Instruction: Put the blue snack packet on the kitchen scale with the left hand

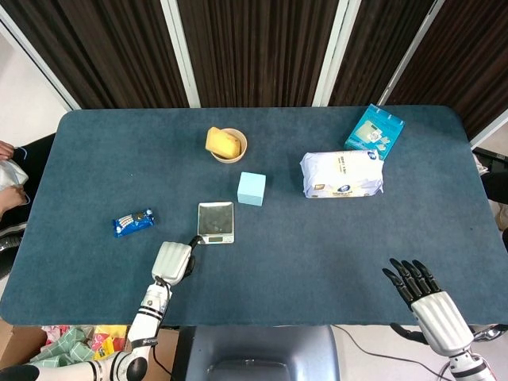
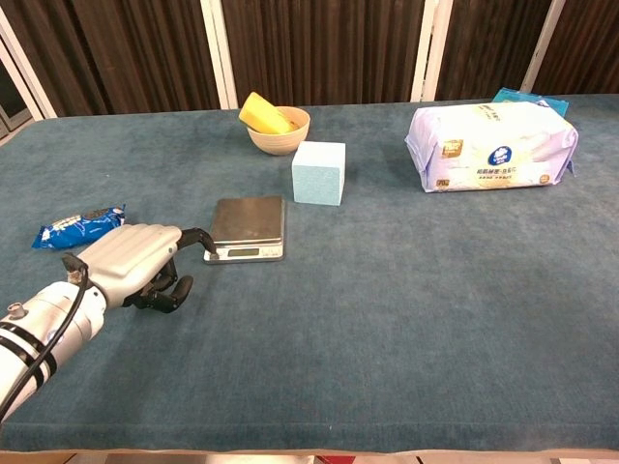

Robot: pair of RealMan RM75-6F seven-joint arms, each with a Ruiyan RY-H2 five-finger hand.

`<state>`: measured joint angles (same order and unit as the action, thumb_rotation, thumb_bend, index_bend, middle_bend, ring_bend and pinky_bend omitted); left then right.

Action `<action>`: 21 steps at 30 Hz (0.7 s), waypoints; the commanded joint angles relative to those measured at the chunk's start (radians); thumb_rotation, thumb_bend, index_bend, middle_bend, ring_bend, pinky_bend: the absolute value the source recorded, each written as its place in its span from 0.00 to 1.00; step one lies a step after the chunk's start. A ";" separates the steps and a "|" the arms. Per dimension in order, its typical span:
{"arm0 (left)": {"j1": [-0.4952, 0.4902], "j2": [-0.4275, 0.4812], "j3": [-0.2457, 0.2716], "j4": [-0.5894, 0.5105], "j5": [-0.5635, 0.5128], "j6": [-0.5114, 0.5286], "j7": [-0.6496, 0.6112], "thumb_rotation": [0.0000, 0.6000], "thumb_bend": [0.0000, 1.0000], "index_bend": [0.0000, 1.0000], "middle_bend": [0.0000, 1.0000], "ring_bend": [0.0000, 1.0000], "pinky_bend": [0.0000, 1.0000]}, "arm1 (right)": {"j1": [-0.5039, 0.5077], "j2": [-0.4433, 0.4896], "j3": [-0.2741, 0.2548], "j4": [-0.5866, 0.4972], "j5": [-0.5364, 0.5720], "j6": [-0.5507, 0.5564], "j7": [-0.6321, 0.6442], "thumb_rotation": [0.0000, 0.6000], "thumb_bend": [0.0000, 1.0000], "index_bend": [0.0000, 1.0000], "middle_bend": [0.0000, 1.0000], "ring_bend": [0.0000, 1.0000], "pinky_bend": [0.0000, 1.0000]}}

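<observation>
The blue snack packet point(image 1: 132, 223) point(image 2: 77, 225) lies flat on the blue tablecloth, left of the kitchen scale point(image 1: 216, 221) point(image 2: 248, 227). The scale's steel plate carries nothing. My left hand point(image 1: 175, 260) point(image 2: 135, 261) rests low over the table between the two, nearer the front edge. Its fingers are curled in on nothing and its index finger points at the scale's near left corner. The packet is a short way to the hand's left, not touching it. My right hand point(image 1: 421, 298) hovers at the front right with fingers stretched apart and holds nothing; the chest view does not show it.
A bowl point(image 1: 228, 145) point(image 2: 278, 126) with a yellow sponge stands behind the scale. A light blue cube point(image 1: 252, 188) point(image 2: 319, 172) sits just beyond the scale's right corner. A white tissue pack point(image 1: 341, 174) point(image 2: 491, 145) and a blue box point(image 1: 374, 132) point(image 2: 527, 97) lie at the back right.
</observation>
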<state>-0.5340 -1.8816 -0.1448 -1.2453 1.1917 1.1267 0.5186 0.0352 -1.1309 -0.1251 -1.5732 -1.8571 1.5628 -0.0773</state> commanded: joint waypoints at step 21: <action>0.003 0.000 0.015 -0.001 0.019 0.014 -0.010 1.00 0.55 0.29 1.00 1.00 1.00 | -0.003 0.004 0.002 0.000 0.001 0.007 0.010 1.00 0.19 0.00 0.00 0.00 0.00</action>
<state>-0.5314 -1.8838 -0.1298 -1.2405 1.2008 1.1316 0.5144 0.0324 -1.1268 -0.1234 -1.5735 -1.8557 1.5703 -0.0675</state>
